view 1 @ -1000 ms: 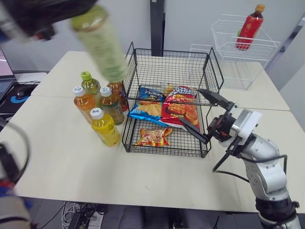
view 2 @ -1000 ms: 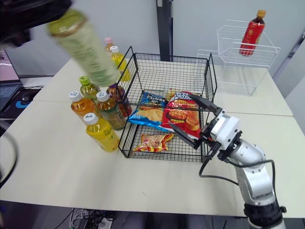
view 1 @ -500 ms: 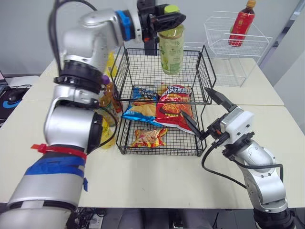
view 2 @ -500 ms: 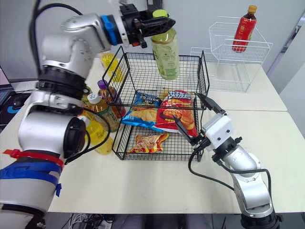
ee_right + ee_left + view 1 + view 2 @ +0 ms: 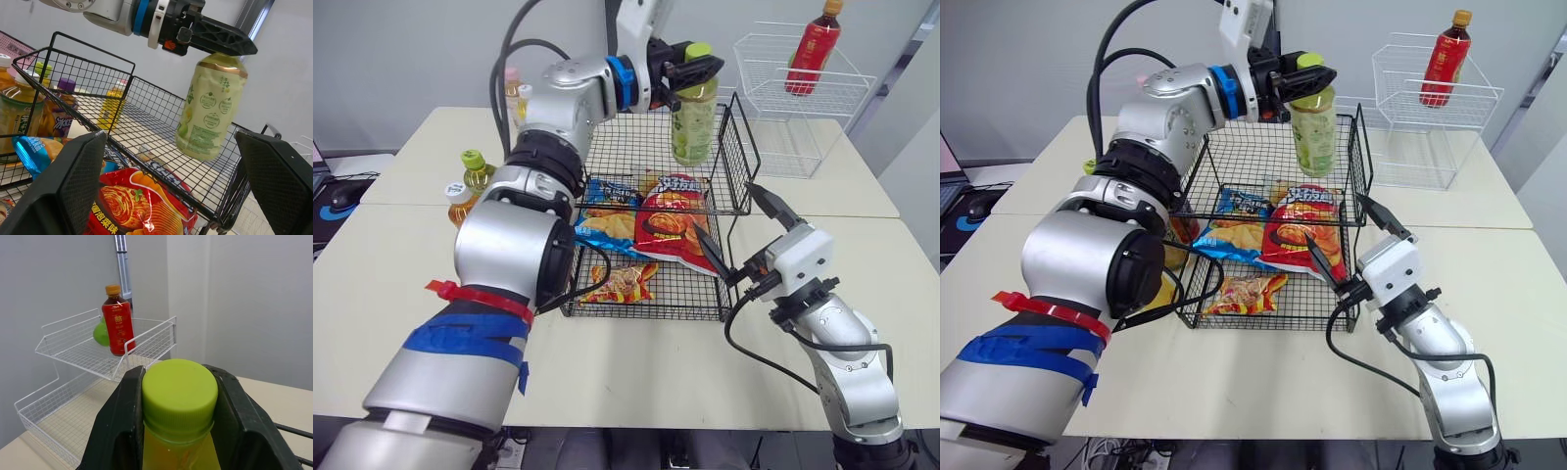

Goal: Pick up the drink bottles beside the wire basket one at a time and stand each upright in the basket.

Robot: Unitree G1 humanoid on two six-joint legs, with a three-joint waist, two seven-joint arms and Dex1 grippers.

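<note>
Beige table [image 5: 636, 377], grey wall [image 5: 411, 49], bottle [image 5: 693, 122] in left claw [image 5: 177, 377]

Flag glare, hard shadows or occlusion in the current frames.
Left eye view: soft, even light, no hard shadows; slight sheen on the left arm, which partly hides the bottles beside the wire basket. Left wrist view: the left gripper and the green tea bottle block what lies below. Right wrist view: the right gripper shows its fingers dark against a bright wall.

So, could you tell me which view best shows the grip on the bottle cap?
Left wrist view: the left hand clamps the cap from both sides. Other views show the bottle side-on, upright in the basket.
</note>
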